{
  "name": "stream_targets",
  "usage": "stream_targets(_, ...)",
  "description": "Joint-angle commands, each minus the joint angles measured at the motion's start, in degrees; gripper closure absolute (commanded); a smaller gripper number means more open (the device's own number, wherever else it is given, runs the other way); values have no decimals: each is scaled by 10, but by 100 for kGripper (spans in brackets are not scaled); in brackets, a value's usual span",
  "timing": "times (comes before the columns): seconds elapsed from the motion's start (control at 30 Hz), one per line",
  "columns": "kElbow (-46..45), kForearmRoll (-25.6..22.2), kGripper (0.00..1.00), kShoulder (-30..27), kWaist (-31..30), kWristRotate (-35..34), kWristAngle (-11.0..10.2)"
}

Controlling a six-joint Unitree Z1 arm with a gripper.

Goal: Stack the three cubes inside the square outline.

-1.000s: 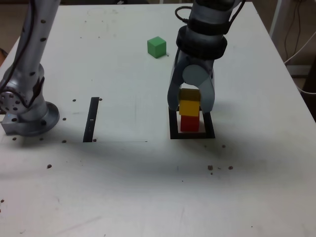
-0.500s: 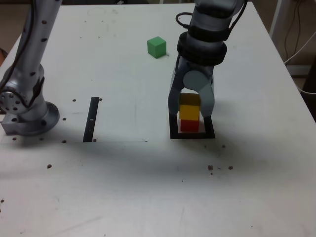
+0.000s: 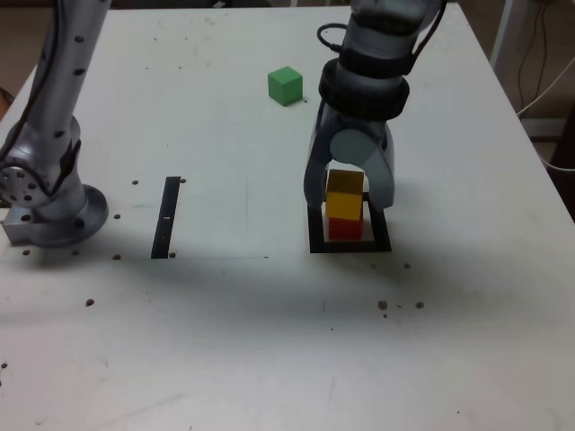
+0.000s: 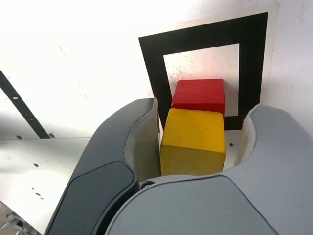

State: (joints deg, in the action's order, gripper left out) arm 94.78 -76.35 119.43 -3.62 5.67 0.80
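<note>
The yellow cube (image 3: 344, 199) (image 4: 193, 142) rests on top of the red cube (image 3: 345, 227) (image 4: 199, 95), which stands inside the square outline (image 3: 314, 244) (image 4: 151, 68). My gripper (image 3: 349, 196) (image 4: 204, 111) comes down from above and straddles the yellow cube. Its jaws are parted, and the wrist view shows a sliver of white between the cube and one finger (image 4: 274, 147). The green cube (image 3: 285, 85) sits alone on the table, farther back and towards the exterior view's left of the stack.
A straight black strip (image 3: 167, 217) (image 4: 19, 105) lies on the white table (image 3: 269, 341) at the exterior view's left of the outline. The arm's base (image 3: 49, 211) stands at the far left edge. Small dark specks dot the tabletop.
The jaws have spread apart from the yellow cube, which stays on the red cube. The yellow cube has settled lower on the red cube and the wrist has barely shifted.
</note>
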Motion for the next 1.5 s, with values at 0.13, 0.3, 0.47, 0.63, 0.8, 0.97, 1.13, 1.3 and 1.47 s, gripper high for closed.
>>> stream_targets(0.13, 10, -21, 1, -28, 1, -1, -19)
stream_targets(0.3, 20, -48, 1, -48, 11, -1, -31)
stream_targets(0.47, 17, -72, 1, -68, 37, 11, -41)
stream_targets(0.63, 5, -83, 1, -83, 80, 40, -49)
stream_targets(0.8, -2, -85, 1, -90, 136, 79, -54)
stream_targets(0.97, 4, -85, 1, -89, 195, 122, -60)
stream_targets(1.13, 18, -86, 1, -80, 245, 159, -66)
stream_targets(1.3, 40, -88, 1, -61, 283, 186, -72)
stream_targets(1.47, 68, -90, 1, -35, 317, 209, -80)
